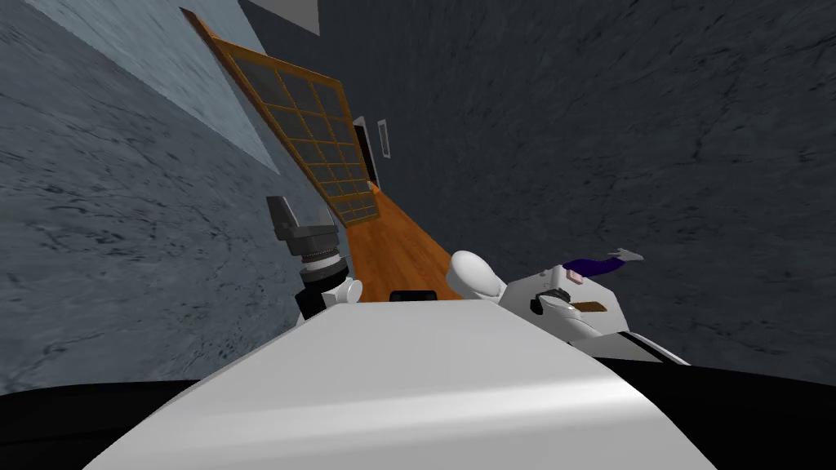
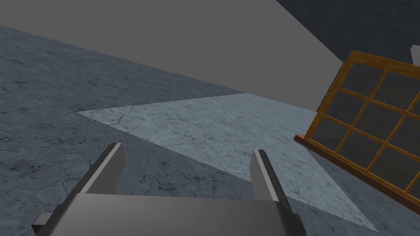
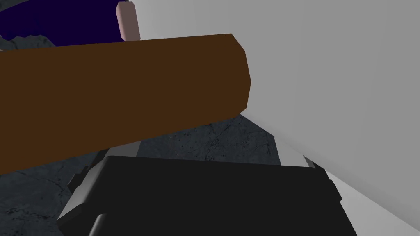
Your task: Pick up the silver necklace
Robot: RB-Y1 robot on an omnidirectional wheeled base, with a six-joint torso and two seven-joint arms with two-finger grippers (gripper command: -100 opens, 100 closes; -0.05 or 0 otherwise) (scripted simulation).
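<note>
A thin, pale grey sliver (image 1: 625, 255), perhaps the necklace, juts from a purple object's (image 1: 592, 265) end; too small to tell.

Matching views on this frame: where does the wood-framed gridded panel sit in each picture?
Head view: the wood-framed gridded panel slants down from upper left of centre, against the wall.
Left wrist view: the panel lies ahead of the open left gripper, off to one side.
Right wrist view: faces a brown bar instead.
Shared landmark: the pale wall patch beside the panel, also seen from the left wrist.
</note>
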